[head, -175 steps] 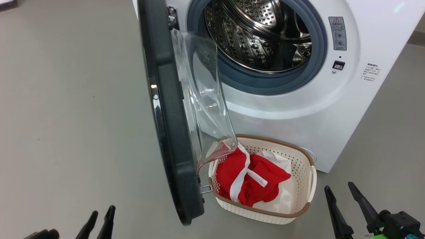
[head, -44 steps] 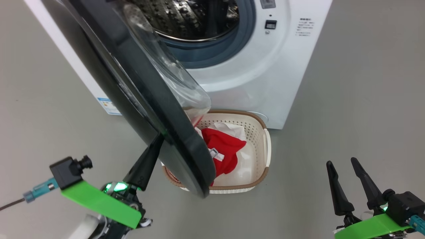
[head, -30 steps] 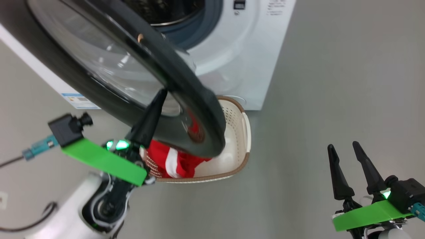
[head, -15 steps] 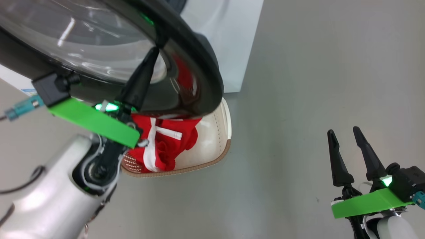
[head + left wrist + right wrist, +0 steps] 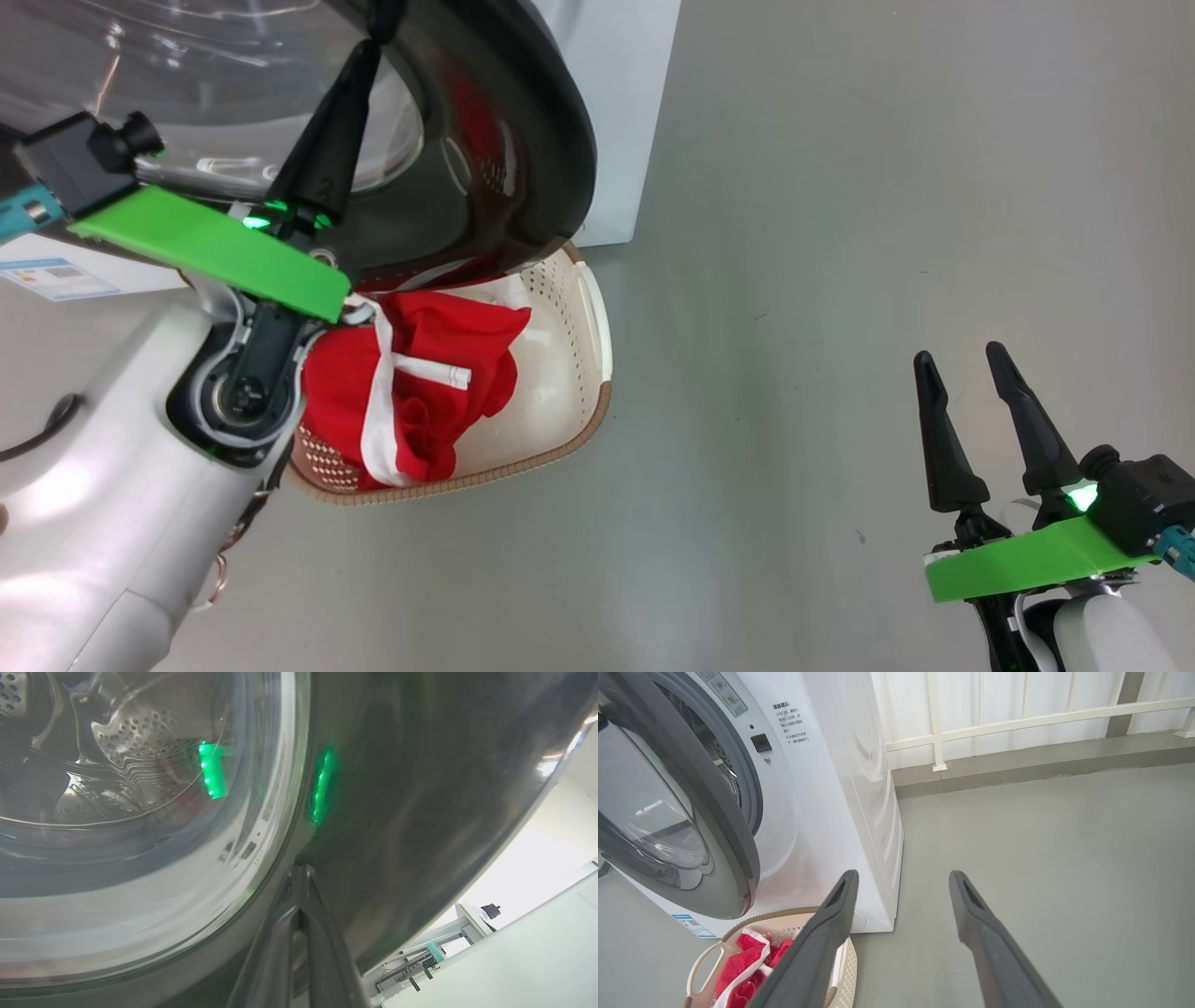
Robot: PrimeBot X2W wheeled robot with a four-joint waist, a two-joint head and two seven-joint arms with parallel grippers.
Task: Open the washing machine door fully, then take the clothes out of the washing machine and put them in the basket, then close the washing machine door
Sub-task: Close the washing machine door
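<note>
Ahead of the right pincer [image 5: 902,873] we see a grey floor [image 5: 1041,858] running to a low grey kerb [image 5: 1017,760], with a white railing [image 5: 994,718] standing along it. Low to the right of the left pincer [image 5: 299,872] we make out a white metal frame [image 5: 471,915] carrying a small teal part [image 5: 432,953], its details too small to tell.

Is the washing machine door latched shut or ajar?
Ajar: the washing machine door stands angled away from the washing machine, with the drum visible behind its edge.
</note>
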